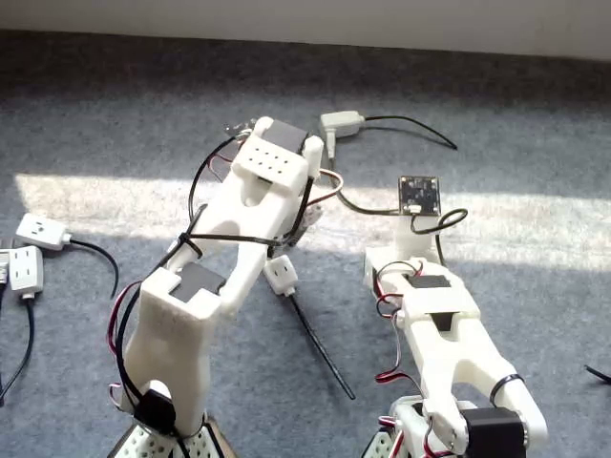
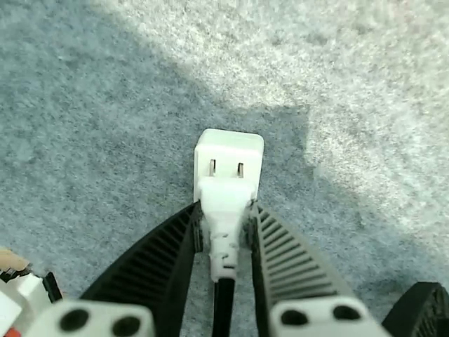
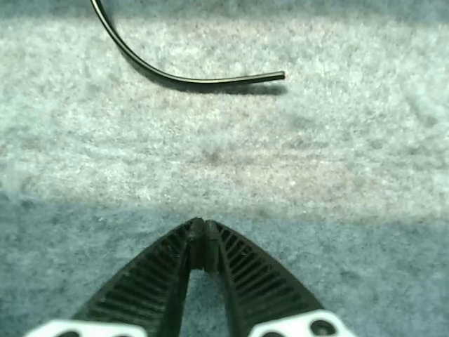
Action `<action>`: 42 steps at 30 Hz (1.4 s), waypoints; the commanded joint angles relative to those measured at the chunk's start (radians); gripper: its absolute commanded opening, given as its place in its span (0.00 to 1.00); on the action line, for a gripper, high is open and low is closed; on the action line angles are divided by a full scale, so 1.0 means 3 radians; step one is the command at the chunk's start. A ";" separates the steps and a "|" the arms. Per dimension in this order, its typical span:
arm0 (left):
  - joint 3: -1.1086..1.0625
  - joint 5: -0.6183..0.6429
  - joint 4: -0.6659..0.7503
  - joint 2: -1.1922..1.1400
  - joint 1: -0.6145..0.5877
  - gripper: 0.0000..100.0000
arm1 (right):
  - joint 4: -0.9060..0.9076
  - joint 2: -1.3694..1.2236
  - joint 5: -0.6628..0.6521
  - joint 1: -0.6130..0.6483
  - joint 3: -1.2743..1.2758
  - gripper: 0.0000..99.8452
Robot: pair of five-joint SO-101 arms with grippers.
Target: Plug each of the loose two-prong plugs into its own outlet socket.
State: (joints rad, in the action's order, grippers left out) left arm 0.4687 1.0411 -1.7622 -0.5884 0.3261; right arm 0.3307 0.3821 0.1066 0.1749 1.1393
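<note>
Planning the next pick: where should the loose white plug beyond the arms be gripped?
Probably the loose plug by its white body, pinched across the sides from above, near the cable end; what seem its prongs stick out sideways and must stay free.

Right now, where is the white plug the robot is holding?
In the left wrist view, the white plug is pinched in the left hand, its prongs pointing into a white socket on the grey carpet.

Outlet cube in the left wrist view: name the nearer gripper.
Left. Left gripper holds the two-prong plug against the outlet cube; right gripper rests shut over carpet, apart.
</note>
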 commanded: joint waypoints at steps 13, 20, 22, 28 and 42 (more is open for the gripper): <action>-0.0401 -0.0036 -0.0046 0.0008 0.0253 0.01 | -0.0059 0.0069 0.0020 0.0033 -0.0120 0.01; -0.0458 -0.0036 -0.0046 0.0013 0.0514 0.01 | -0.0054 0.0069 0.0020 0.0028 -0.0120 0.01; -0.0488 -0.0036 -0.0046 0.0013 0.0596 0.01 | -0.0054 0.0069 0.0020 0.0013 -0.0120 0.01; -0.0494 -0.0041 -0.0046 0.0013 0.0642 0.01 | -0.0059 0.0064 0.0041 -0.0269 -0.0151 0.01; -0.0560 -0.0041 -0.0041 -0.0289 -0.0079 0.01 | -0.0059 0.0064 0.0189 -0.0366 -0.0136 0.01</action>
State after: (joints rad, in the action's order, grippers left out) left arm 0.3107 1.0395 -1.7668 -0.6176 0.3874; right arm 0.3307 0.3821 0.1511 0.0752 1.1393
